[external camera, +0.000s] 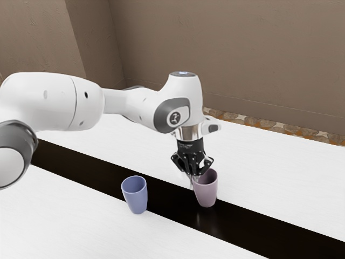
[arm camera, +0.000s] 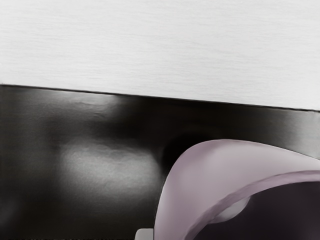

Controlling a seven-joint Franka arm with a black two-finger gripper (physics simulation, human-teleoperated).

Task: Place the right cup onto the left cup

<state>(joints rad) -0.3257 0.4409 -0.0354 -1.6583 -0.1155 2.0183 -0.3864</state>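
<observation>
In the exterior view my gripper points down at the near-left rim of the pinkish-purple cup, the right one of the two cups. It is shut on that cup's wall, one finger outside and the other inside the mouth. The cup stands upright at the dark strip. To its left, separated by a gap, the blue cup is upright with its mouth up. The wrist view has the pinkish-purple cup close to the hand, a pale fingertip against its outer side and another light shape inside its rim.
A glossy dark strip runs lengthwise through the white table. The brown wall rises behind the table, with a patterned stone border at its foot. White tabletop lies beyond the strip in the wrist view.
</observation>
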